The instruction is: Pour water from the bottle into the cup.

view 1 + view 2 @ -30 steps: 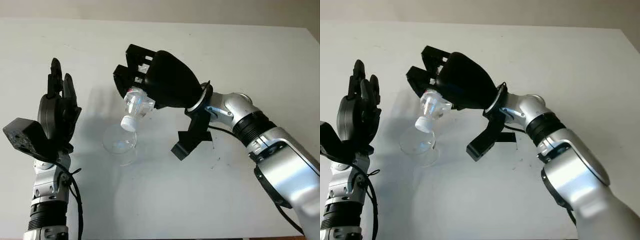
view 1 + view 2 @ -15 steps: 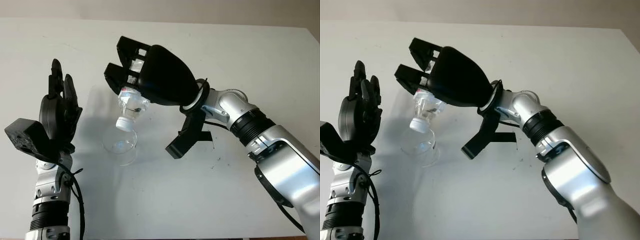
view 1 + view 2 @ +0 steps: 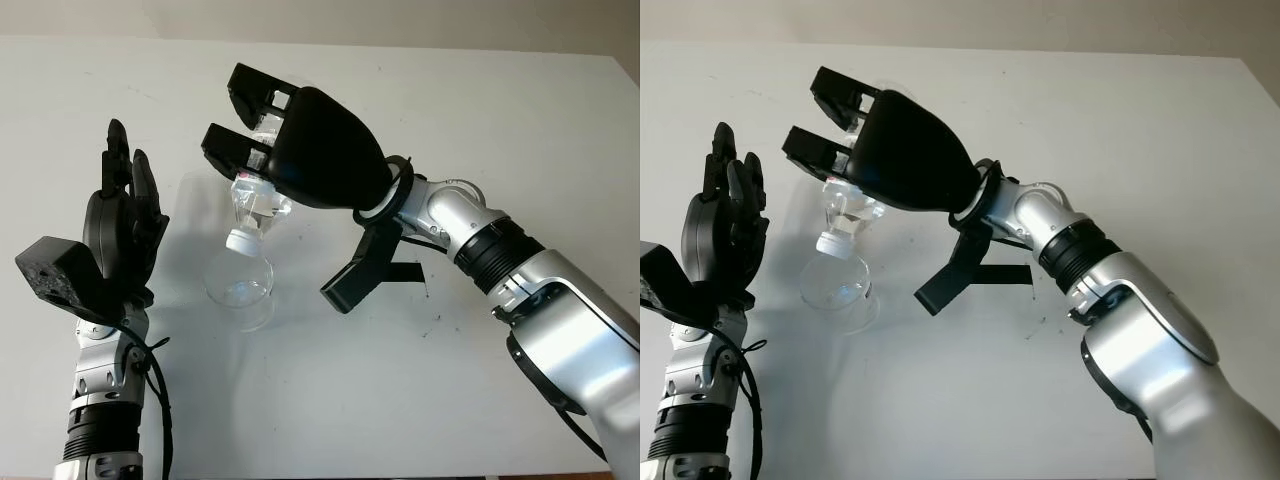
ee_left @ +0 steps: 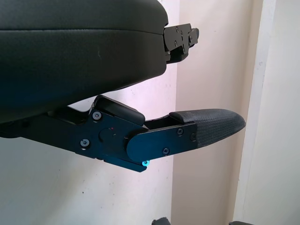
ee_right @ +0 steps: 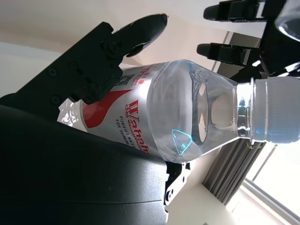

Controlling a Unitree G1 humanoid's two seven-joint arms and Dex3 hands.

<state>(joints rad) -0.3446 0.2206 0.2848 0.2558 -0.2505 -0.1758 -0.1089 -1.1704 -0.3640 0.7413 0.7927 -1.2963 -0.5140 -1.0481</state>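
My right hand (image 3: 247, 126) is shut on a clear plastic water bottle (image 3: 256, 203) with a red and white label (image 5: 123, 123). The bottle is tipped neck down, and its white cap (image 3: 240, 239) hangs just above the mouth of a clear cup (image 3: 241, 286). The cup stands upright on the white table (image 3: 330, 400), left of centre. No water shows leaving the bottle, and the cap (image 5: 276, 110) is on. My left hand (image 3: 122, 218) is open, held about level to the left of the cup and apart from it.
The right forearm (image 3: 470, 235) crosses the table from the lower right toward the cup. The table's far edge (image 3: 400, 48) meets a beige wall. Bare table lies in front of and to the right of the cup.
The right hand has risen and shifted left, tipping the bottle steeper so that its cap points more nearly straight down over the cup. The left hand has barely moved.
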